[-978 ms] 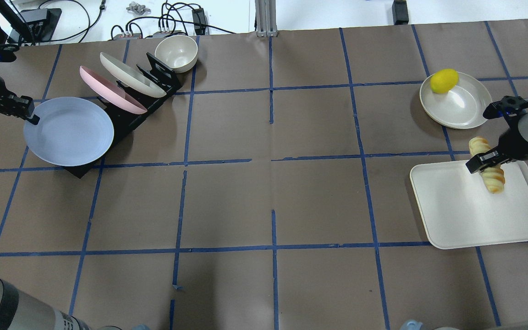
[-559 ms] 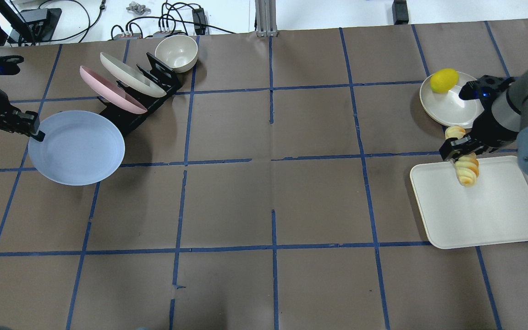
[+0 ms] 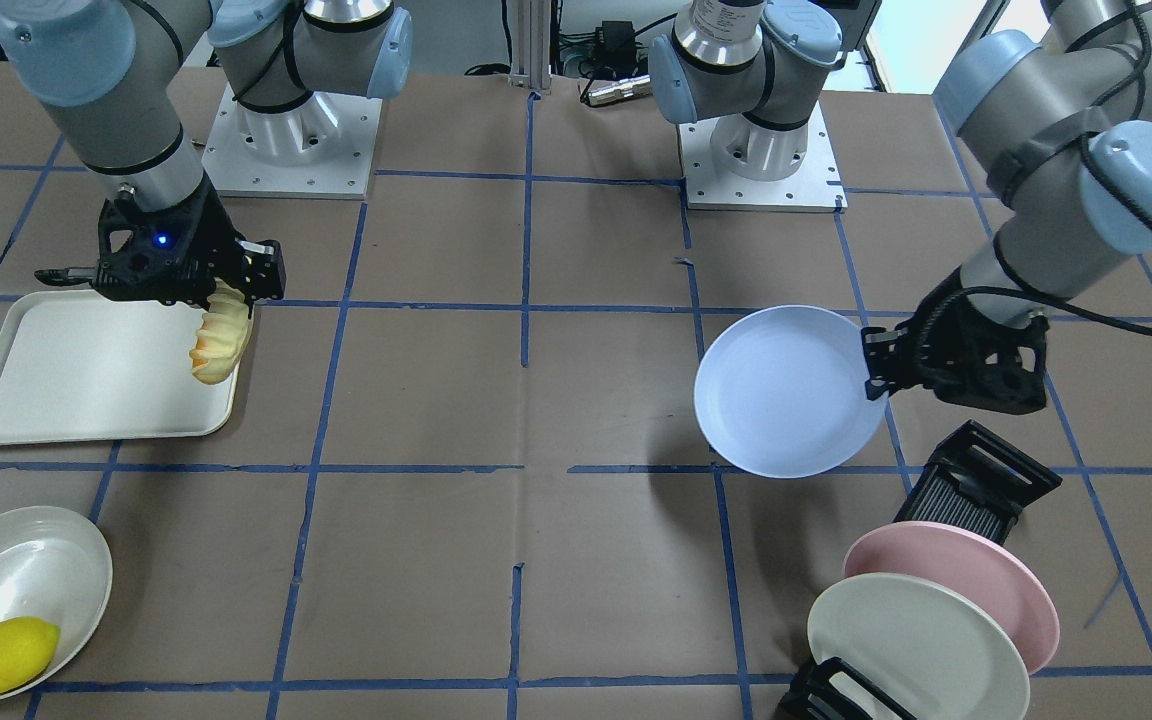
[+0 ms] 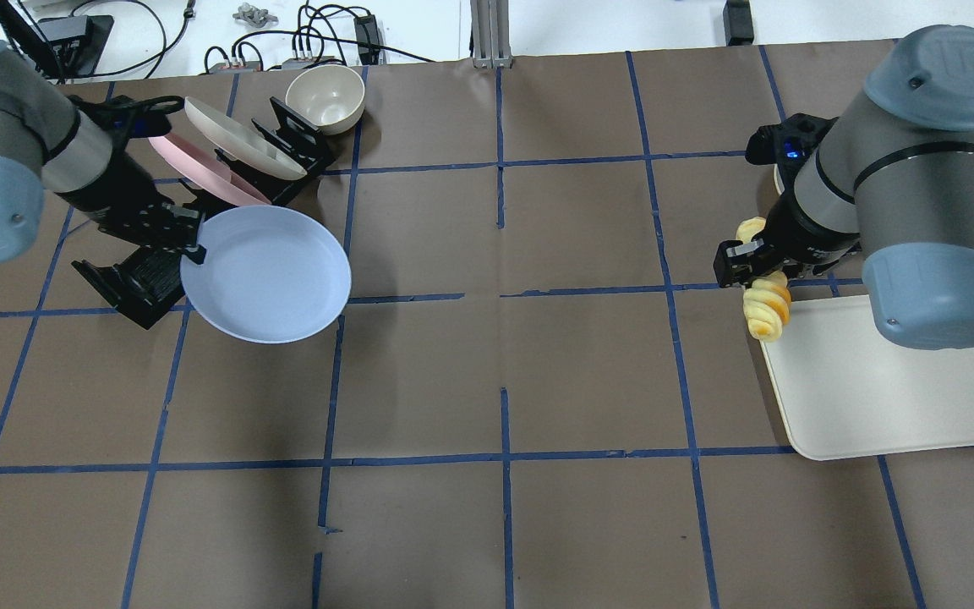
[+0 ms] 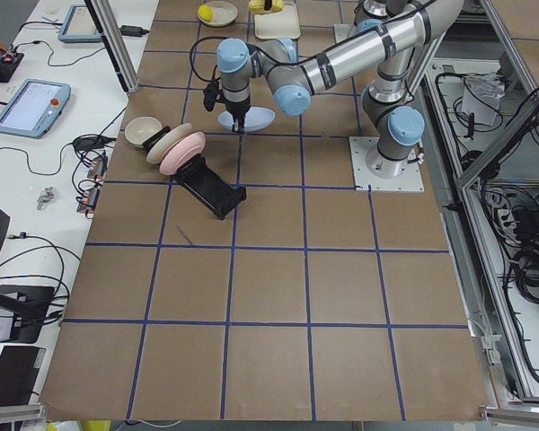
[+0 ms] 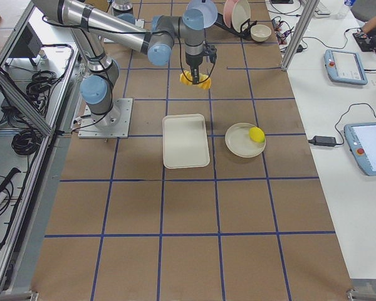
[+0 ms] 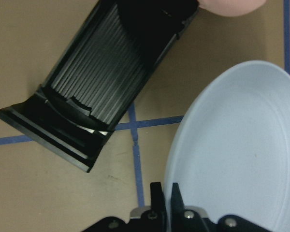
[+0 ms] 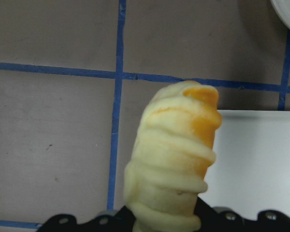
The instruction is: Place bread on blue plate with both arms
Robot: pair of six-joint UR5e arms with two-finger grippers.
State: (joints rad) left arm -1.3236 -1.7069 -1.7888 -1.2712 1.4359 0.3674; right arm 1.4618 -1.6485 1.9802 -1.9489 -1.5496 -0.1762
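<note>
**Blue plate (image 4: 271,275) and bread (image 4: 766,309) both held above the tabletop (image 4: 504,381)**

My left gripper (image 4: 194,249) is clamped on the rim of the blue plate, with the rim pinched thin between my fingers (image 7: 157,195) in the wrist view. The plate is tilted and clear of the tabletop. It throws a shadow on the brown paper below, toward the left end and in the half farther from my bases. Just beside it on the left stands the black rack (image 4: 136,283). A pink plate (image 3: 966,575) and a cream plate (image 3: 916,650) lean on edge in the rack. A cream bowl (image 4: 325,97) sits beyond them near the far edge.

My right gripper (image 4: 745,266) is closed around the bread near its middle. The roll is held roughly level, and its toasted tip points away from my wrist camera. It is off the tabletop, toward the right end. From overhead its near end overlaps the corner of the white tray (image 4: 893,397) that points toward the middle and the far edge. Near the far right corner of the tabletop a lemon (image 3: 4,655) lies in a cream dish (image 3: 26,560), well apart from the bread.
</note>
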